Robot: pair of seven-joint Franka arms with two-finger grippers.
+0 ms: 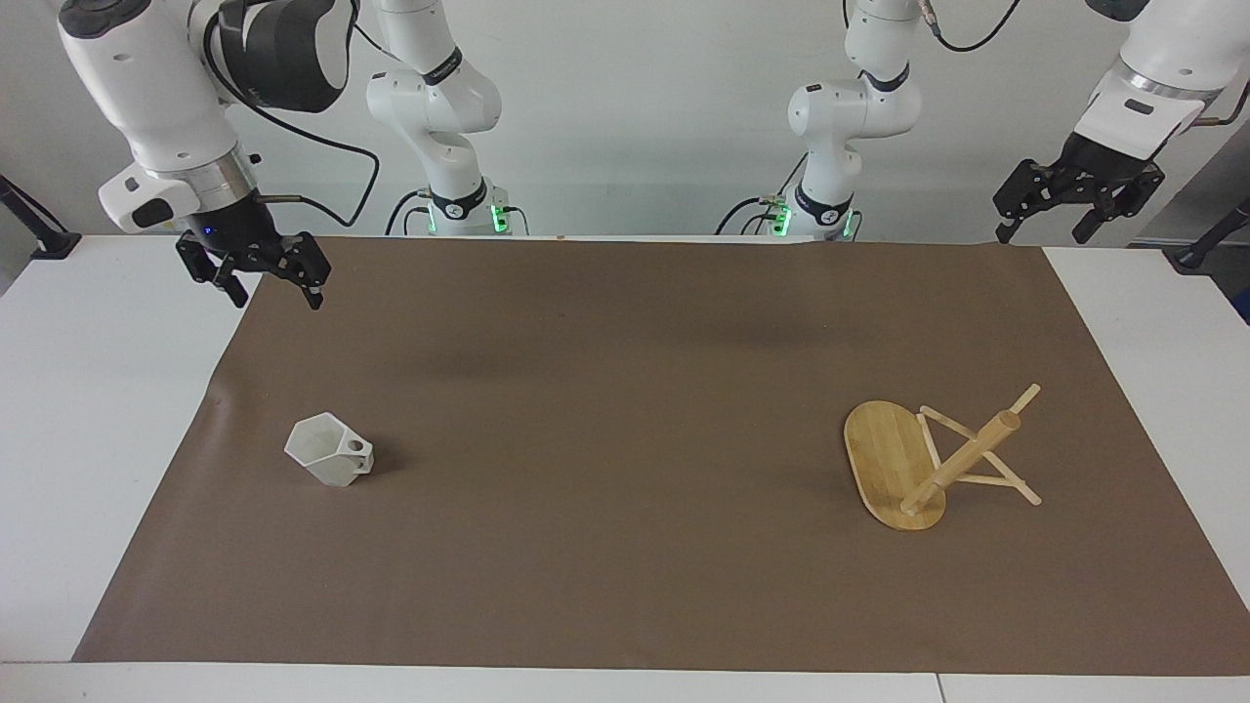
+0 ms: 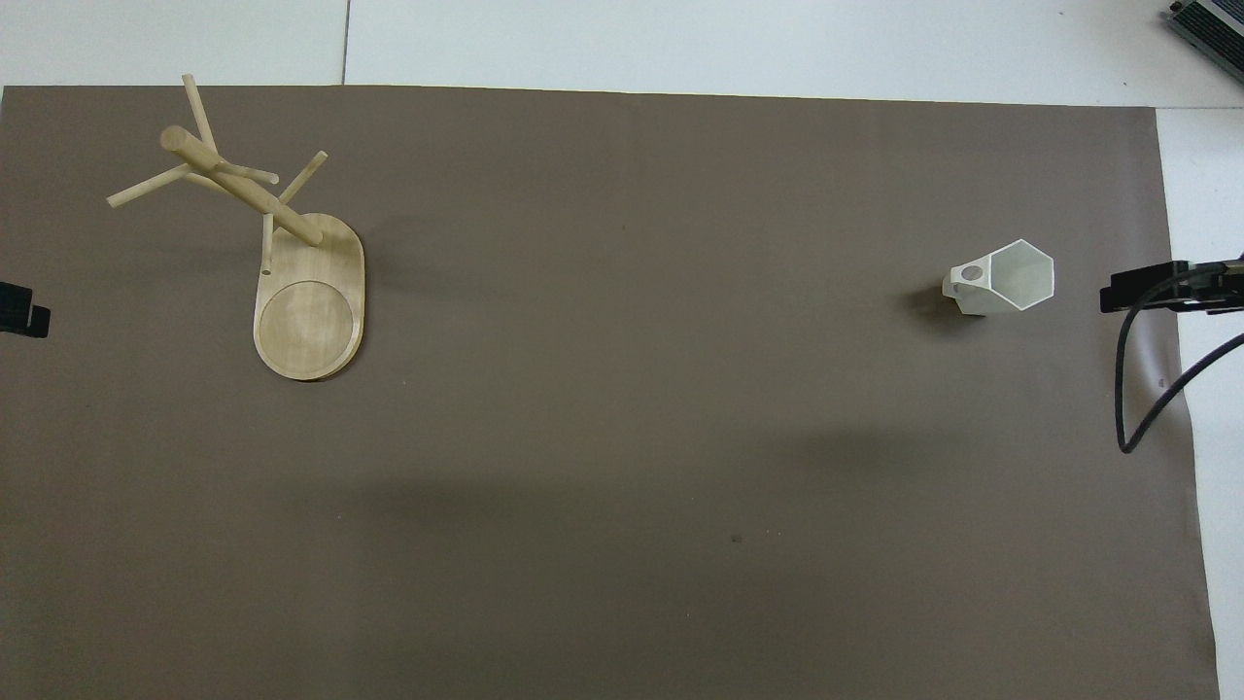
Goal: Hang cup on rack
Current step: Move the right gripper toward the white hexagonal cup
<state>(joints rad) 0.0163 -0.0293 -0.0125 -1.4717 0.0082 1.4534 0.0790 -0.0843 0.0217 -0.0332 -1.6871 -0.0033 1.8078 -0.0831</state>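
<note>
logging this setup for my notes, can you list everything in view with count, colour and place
small white faceted cup: one, white, upright on the brown mat toward the right arm's end of the table, handle turned toward the rack
light bamboo mug rack: one, pale wood, standing on the mat toward the left arm's end, pegs bare
brown paper mat: one, brown, covering most of the table
white table: one, white, showing around the mat
right gripper: one, black, open, raised over the mat's edge near its corner
left gripper: one, black, open, raised at the mat's corner, waiting

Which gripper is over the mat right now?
The right gripper, above the mat's edge at the cup's end. The left gripper hangs over it too.
</note>
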